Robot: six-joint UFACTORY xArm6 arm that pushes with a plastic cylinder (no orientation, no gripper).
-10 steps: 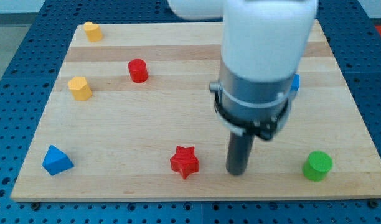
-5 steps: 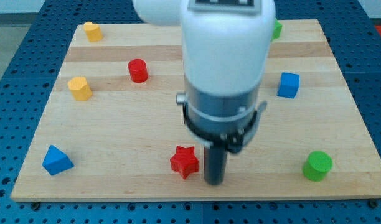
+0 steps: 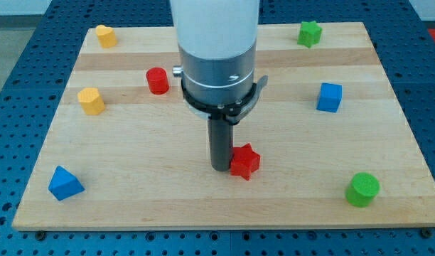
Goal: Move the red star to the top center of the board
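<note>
Wooden board (image 3: 388, 142) on a blue perforated table (image 3: 431, 85), eight blocks on it, counted by colour below.

Red, two: red star (image 3: 244, 161) a little right of the board's middle and toward the near edge; red cylinder (image 3: 158, 80) in the far-left part.

Yellow, two: yellow block (image 3: 104, 35) at the far-left corner, shape not clear; second yellow block (image 3: 92, 101) nearer and slightly further left, along the left side, looks faceted.

Green, two: green star (image 3: 310, 33) at the far edge, right of centre; green cylinder (image 3: 362, 189) at the near-right corner.

Blue, two: blue cube (image 3: 330, 97) on the right side, midway between far and near; blue triangular block (image 3: 65, 183) at the near-left corner.

Arm: one, a white housing with a grey collar and black ring, hanging over the board's middle. It ends in a dark rod; no hand or jaws are fitted, so nothing can be open, closed or gripping. My tip (image 3: 219, 168) sits on the board just left of the red star, touching its left side or very nearly; the exact contact cannot be resolved.

Red star is well apart from every other block. Nearest neighbours are the green cylinder, near-right of it, and the blue cube, far-right of it.
</note>
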